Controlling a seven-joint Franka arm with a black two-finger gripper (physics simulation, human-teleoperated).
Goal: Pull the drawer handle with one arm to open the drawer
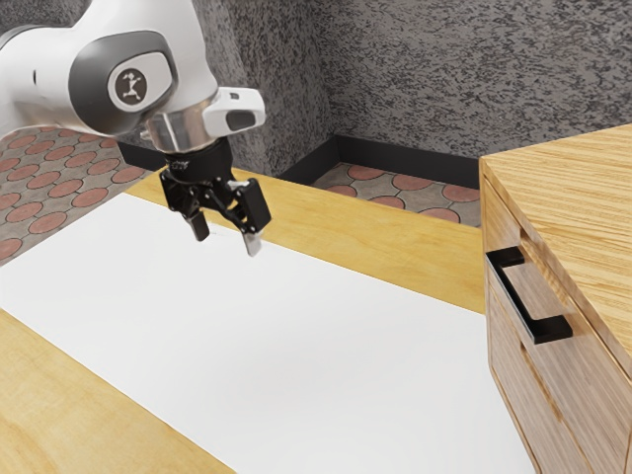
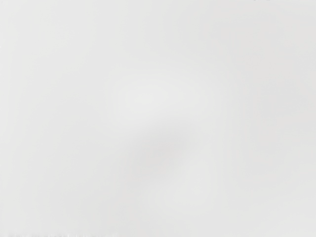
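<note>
A wooden drawer cabinet (image 1: 568, 286) stands at the exterior view's right, its front facing left. A black bar handle (image 1: 526, 294) sticks out from the upper drawer front, which sits flush with the cabinet. My black gripper (image 1: 226, 233) hangs open above the white table surface (image 1: 296, 346) at the upper left, far from the handle, with nothing between its fingers. The wrist view looks down on the plain white surface (image 2: 158, 118) with a faint shadow.
The white mat lies on a wooden table (image 1: 375, 237) whose bare edges show at the back and lower left. Behind are a dark speckled wall (image 1: 444, 69) and a tiled floor. Open room stretches between gripper and cabinet.
</note>
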